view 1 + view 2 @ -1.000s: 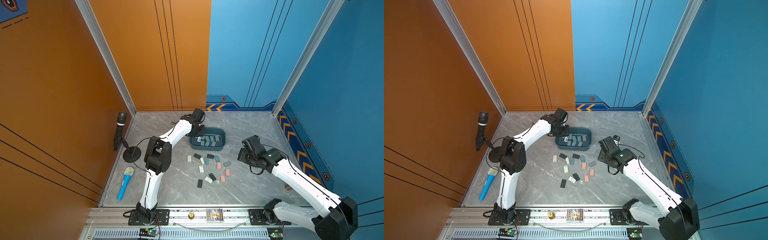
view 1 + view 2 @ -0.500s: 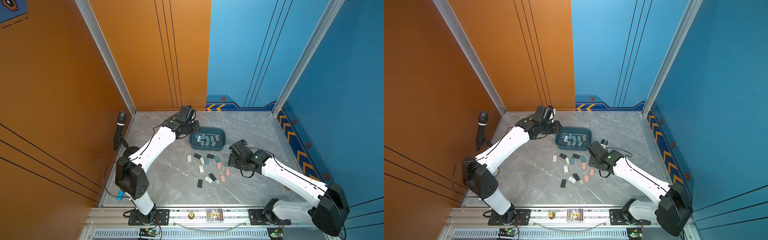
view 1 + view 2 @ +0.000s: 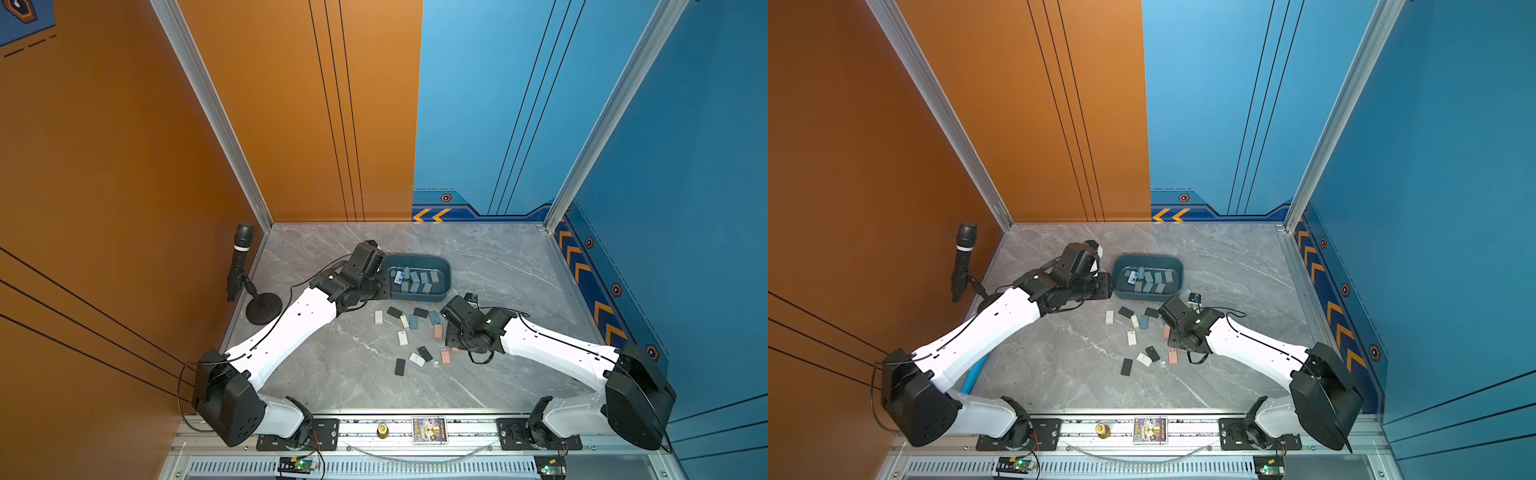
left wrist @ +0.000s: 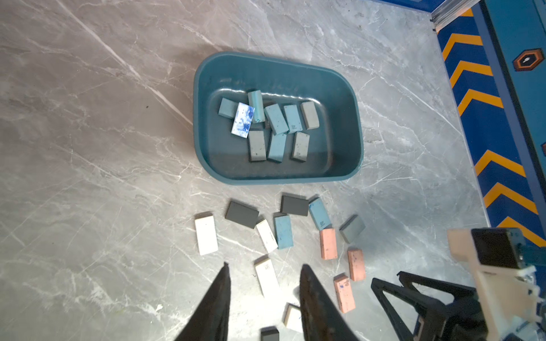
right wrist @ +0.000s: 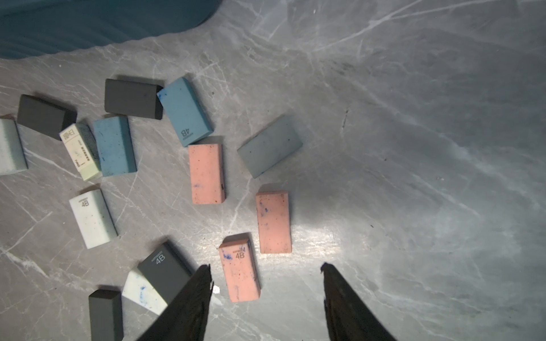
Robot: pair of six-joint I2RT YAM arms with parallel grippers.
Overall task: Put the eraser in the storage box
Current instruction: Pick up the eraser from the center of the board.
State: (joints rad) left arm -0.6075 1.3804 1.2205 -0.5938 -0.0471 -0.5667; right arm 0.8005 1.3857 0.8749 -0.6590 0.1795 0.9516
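Observation:
The storage box (image 4: 277,60) is a teal tub on the marble table, seen in both top views (image 3: 419,258) (image 3: 1148,257), with several blue and grey erasers (image 4: 276,119) and a blue-stained white one (image 4: 243,119) inside. More erasers lie loose in front of it (image 3: 413,322). My left gripper (image 4: 264,267) hangs open and empty above the table by the box's left end, and a white eraser (image 4: 267,280) lies far below its fingers. My right gripper (image 5: 266,265) is open low over the pink erasers. One pink eraser (image 5: 240,270) lies between its fingers, untouched.
A black microphone on a stand (image 3: 241,266) is at the left wall, and a blue microphone (image 3: 973,374) lies partly under the left arm. Black (image 5: 131,99), blue (image 5: 184,110), grey (image 5: 269,146) and white (image 5: 91,218) erasers are scattered left of the right gripper. Walls close in three sides.
The left arm has risen and swung left, drawing its gripper back from over the box to the box's left end. The right gripper has moved left over the loose pink erasers.

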